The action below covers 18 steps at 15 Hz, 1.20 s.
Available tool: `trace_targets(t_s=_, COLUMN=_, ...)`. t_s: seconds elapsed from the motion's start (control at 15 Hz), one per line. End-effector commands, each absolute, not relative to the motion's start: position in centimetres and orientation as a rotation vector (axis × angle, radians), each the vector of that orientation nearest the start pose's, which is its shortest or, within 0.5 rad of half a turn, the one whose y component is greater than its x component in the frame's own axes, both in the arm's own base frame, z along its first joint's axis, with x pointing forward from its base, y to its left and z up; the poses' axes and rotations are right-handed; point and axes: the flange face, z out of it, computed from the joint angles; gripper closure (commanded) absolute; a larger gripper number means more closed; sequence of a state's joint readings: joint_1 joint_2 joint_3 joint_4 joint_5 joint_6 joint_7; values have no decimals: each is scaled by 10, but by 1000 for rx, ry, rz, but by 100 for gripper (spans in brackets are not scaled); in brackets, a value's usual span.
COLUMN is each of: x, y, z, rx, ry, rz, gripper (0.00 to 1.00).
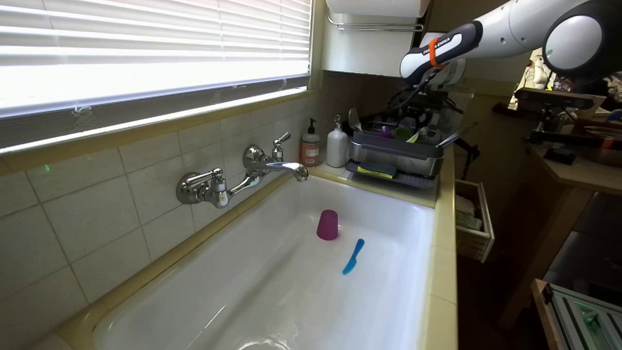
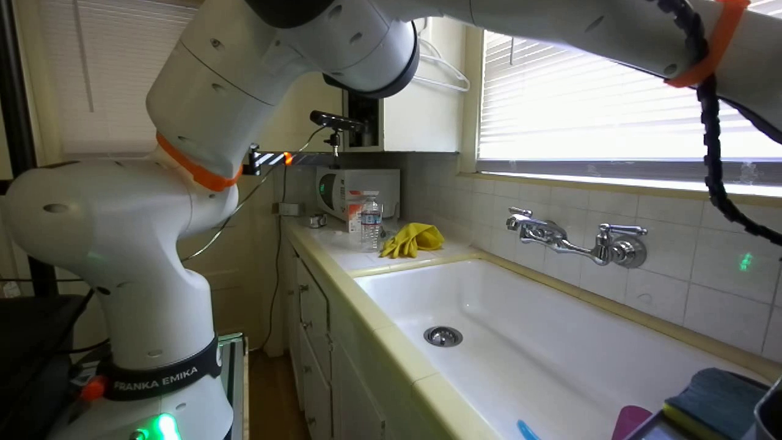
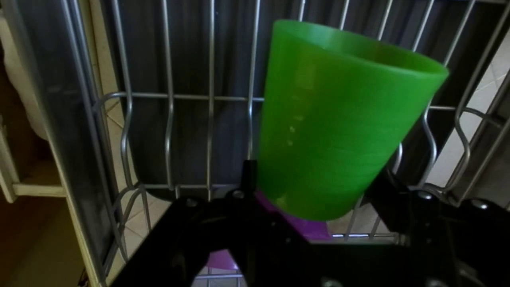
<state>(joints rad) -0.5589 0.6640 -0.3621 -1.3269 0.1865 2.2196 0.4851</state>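
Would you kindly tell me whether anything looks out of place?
Two mild oddities: in an exterior view a drawer stands pulled open past the sink, as if forgotten, and in the wrist view the green cup at the gripper tilts, out of line with the wire rack. No spill or damage is visible.
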Motion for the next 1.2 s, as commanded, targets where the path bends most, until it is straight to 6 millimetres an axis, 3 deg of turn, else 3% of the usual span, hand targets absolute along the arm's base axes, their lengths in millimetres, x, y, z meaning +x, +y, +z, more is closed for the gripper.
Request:
trace_targets(t_s=0.0, x=509, y=-536, z=402, rx=-2567, ry=2036, rz=-476, gripper=56)
trace_targets(t_s=0.47, x=523, y=-499, z=426, rx=-2764, ry=1918, rz=-593, gripper=56)
trace_targets(t_s=1.13, x=529, y=-456, z=444, rx=-3073, ry=1708, rz=-764, gripper=56)
